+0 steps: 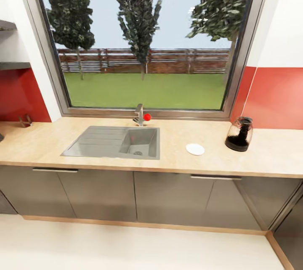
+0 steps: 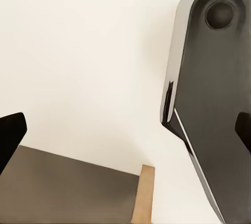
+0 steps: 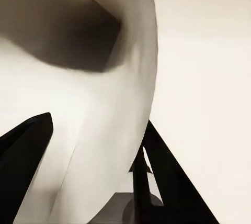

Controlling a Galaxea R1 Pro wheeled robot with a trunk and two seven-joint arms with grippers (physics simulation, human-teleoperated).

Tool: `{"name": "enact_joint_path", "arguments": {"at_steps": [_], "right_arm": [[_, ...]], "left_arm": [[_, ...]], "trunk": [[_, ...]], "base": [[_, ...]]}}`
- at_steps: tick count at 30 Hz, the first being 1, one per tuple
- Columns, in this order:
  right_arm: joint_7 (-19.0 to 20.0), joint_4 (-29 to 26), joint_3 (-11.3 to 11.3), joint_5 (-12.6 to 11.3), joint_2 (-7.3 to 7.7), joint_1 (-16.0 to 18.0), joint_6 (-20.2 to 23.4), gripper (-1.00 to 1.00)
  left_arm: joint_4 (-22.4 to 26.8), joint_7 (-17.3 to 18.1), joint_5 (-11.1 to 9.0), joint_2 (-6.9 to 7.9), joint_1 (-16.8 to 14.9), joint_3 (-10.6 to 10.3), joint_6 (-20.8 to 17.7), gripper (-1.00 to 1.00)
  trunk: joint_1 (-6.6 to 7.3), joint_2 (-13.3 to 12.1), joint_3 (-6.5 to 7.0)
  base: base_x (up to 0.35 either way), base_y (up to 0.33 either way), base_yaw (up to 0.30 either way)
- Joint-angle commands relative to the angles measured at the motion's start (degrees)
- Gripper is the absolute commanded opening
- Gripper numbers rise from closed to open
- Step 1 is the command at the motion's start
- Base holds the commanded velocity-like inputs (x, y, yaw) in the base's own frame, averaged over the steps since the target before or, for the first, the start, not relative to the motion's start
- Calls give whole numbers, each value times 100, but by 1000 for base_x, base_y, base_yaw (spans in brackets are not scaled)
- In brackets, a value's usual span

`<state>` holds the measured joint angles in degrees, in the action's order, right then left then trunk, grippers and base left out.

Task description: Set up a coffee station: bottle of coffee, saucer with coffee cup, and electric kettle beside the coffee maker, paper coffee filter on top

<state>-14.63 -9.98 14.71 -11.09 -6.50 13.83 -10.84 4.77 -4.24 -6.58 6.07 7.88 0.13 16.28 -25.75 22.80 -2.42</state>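
Countertop [image 1: 50, 144]: electric kettle [image 1: 239, 134] upright, saucer [image 1: 195, 149] flat beside; claw states cannot tell.

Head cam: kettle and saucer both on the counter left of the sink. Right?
Not quite. In the head view the electric kettle and the saucer both sit on the countertop, but to the right of the sink, not the left.

Robot body, visible parts:
- Left fingers [image 2: 10, 135]: matte black, blunt rounded tips.
- Base panel [image 2: 214, 93]: dark grey, smooth, pale silver-white edge trim, one round recessed socket.
- Right fingers [image 3: 26, 156]: black, tapering wedges.
- Trunk shell [image 3: 89, 109]: glossy white, curved, with a dark shaded hollow.
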Motion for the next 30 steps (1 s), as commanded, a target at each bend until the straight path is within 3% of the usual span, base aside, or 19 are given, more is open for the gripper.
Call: {"name": "enact_joint_path", "arguments": {"at_steps": [1,6,9,13,22,30], "right_arm": [[-22,5,50,-60,0,6,-23,-100],[-30,5,40,-60,-4,6,-23,-100],[-31,4,41,-60,-21,6,-23,-100],[-31,4,40,-60,-26,6,-23,-100],[-31,4,41,-60,-26,6,-23,-100],[-31,4,41,-60,-29,6,-23,-100]], "left_arm": [[13,3,-51,-1,3,-4,7,100],[15,3,-87,-19,3,-1,13,100],[18,3,-92,-128,3,-4,15,100],[62,3,-97,-163,3,-4,16,100],[76,0,-106,-167,3,11,7,100],[77,3,-106,-168,3,14,7,100]], "trunk": [[-4,12,-11],[-4,12,-10],[-4,12,-10],[-4,12,-10],[-4,12,-10],[-4,12,-10]], "base": [[0,0,276],[0,0,278],[0,0,278],[0,0,278],[30,13,278],[218,201,278]]}}
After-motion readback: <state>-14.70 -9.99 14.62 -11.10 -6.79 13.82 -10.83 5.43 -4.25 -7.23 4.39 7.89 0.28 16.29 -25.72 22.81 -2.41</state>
